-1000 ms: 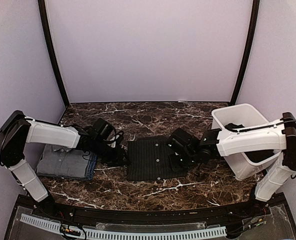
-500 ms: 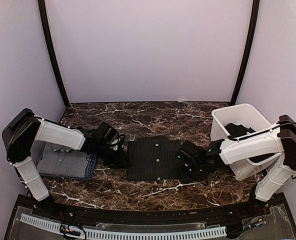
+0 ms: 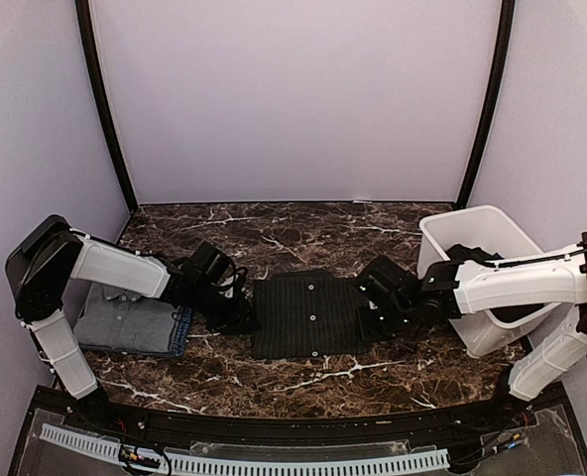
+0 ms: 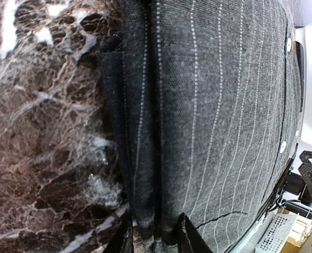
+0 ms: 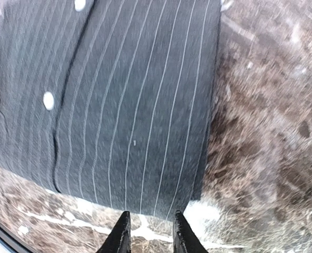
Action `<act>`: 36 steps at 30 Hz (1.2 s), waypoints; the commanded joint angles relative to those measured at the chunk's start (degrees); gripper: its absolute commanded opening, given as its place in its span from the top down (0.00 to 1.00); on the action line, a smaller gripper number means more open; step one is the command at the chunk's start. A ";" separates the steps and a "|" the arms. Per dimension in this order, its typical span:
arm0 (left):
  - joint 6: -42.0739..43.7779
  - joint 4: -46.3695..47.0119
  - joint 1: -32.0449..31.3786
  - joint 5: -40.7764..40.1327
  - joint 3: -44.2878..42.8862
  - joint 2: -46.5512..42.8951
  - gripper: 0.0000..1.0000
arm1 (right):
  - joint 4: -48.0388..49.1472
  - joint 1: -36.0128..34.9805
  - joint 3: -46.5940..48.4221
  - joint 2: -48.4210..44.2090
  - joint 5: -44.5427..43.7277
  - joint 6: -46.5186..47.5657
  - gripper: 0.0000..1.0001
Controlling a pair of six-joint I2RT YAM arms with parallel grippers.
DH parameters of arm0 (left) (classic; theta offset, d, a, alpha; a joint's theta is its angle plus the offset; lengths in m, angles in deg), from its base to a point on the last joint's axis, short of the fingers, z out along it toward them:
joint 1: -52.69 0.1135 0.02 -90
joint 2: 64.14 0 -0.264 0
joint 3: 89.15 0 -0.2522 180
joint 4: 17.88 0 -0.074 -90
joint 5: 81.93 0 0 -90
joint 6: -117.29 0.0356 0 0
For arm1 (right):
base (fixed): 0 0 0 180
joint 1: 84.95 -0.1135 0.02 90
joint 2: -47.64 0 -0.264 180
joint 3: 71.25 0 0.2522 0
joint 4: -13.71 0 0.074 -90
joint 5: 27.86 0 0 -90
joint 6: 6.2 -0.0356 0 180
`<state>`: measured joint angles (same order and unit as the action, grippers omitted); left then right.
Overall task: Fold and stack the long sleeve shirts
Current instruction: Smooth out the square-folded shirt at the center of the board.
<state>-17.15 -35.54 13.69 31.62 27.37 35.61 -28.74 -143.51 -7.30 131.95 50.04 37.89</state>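
Observation:
A folded charcoal pinstriped long sleeve shirt [image 3: 308,315] lies flat in the middle of the table, its pale buttons up. My left gripper [image 3: 242,319] sits low at its left edge. In the left wrist view the jaws [image 4: 157,240] stand narrow, closing on the thick folded edge [image 4: 145,158] but not yet pinching it. My right gripper [image 3: 373,315] hovers at the shirt's right side. Its fingers [image 5: 149,234] stand slightly apart just short of the hem [image 5: 145,132], with only marble between them. A grey shirt [image 3: 120,319] lies folded on a blue one [image 3: 179,332] at the left.
A white plastic tub [image 3: 442,233] stands at the right with dark cloth [image 3: 469,254] inside, close behind the right forearm. Purple walls enclose the back and sides. The table's front edge runs just below the pinstriped shirt.
My right gripper has come off the shirt, dipped to its near right corner, then moved back up along the right edge. The left jaws have narrowed on the left edge.

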 commanded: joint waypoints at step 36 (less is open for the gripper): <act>1.85 -8.69 0.38 -2.92 0.00 -1.91 1.00 | 4.63 5.66 6.38 5.18 -3.46 5.06 0.70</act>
<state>-20.17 -33.53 13.36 31.47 27.79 36.59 -23.63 -138.07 -2.97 138.73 47.90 42.02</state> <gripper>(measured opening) 0.018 0.298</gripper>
